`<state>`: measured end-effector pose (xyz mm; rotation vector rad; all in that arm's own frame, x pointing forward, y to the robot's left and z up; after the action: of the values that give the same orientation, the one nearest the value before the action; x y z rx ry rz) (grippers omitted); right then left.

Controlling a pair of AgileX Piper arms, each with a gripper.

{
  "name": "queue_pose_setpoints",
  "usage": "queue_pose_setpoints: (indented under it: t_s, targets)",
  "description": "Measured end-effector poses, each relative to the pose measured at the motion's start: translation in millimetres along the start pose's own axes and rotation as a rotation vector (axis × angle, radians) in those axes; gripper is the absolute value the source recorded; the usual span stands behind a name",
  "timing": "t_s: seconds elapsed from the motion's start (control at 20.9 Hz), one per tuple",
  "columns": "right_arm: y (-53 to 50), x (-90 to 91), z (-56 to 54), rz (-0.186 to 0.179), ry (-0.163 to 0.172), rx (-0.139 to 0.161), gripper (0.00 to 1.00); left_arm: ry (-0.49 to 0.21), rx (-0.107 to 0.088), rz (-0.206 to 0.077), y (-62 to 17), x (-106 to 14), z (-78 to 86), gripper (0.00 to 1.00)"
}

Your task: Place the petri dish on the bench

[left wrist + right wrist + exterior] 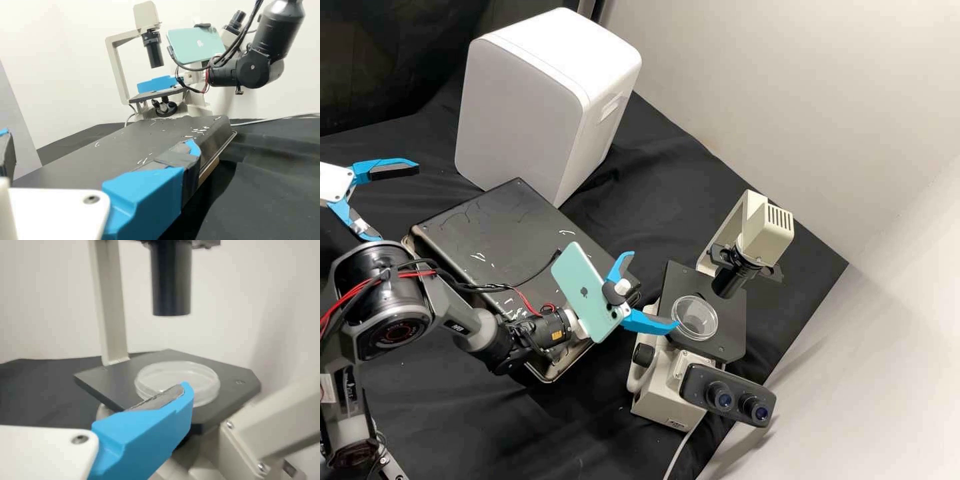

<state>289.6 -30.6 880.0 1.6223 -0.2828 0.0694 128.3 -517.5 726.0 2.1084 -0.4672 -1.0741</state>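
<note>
While the clear petri dish (695, 317) lies flat on the microscope's (663, 390) black stage (685, 279), beneath the dark lens tube (728, 280), the right arm's jaws stand open beside it. One blue finger (650, 322) has its tip just at the dish's near rim, and the other finger (621, 264) is apart from it. A mint-green phone (583, 293) sits on that wrist. Farther left, a scratched dark tray (493, 227) rests on the desk (667, 180) before a white box (540, 100). The left arm's jaws are spread wide beyond the tray, holding nothing.
</note>
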Motion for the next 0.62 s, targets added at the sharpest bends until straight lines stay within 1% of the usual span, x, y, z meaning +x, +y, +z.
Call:
queue_pose_setpoints:
  t_s: [0.1,0.14,0.19,0.43,0.48,0.57,0.62]
  targets:
    - [2.5,3.3,3.8,0.010,-0.010,-0.001,1.00,0.001,-0.004,-0.007,-1.4,0.7,0.0,1.00]
    - [3.5,5.2,5.3,0.014,-0.013,-0.001,1.00,0.004,0.002,-0.007,-1.5,0.8,-0.1,1.00]
    - [4.1,7.7,7.2,0.017,-0.017,-0.001,1.00,0.009,0.004,-0.006,-1.4,0.8,-0.6,1.00]
    - [6.7,20.2,14.7,0.024,-0.037,-0.003,1.00,0.022,-0.004,-0.001,-1.0,1.1,-1.0,1.00]
    - [7.8,22.3,15.9,0.025,-0.043,-0.003,1.00,0.025,0.000,-0.001,-0.9,1.1,-1.2,1.00]
    - [9.4,27.7,16.0,0.031,-0.038,-0.004,1.00,0.025,-0.001,-0.003,-1.4,1.4,-1.0,1.00]
    - [10.3,30.7,16.7,0.032,-0.041,-0.004,1.00,0.027,-0.005,-0.008,-2.4,1.9,-1.1,1.00]
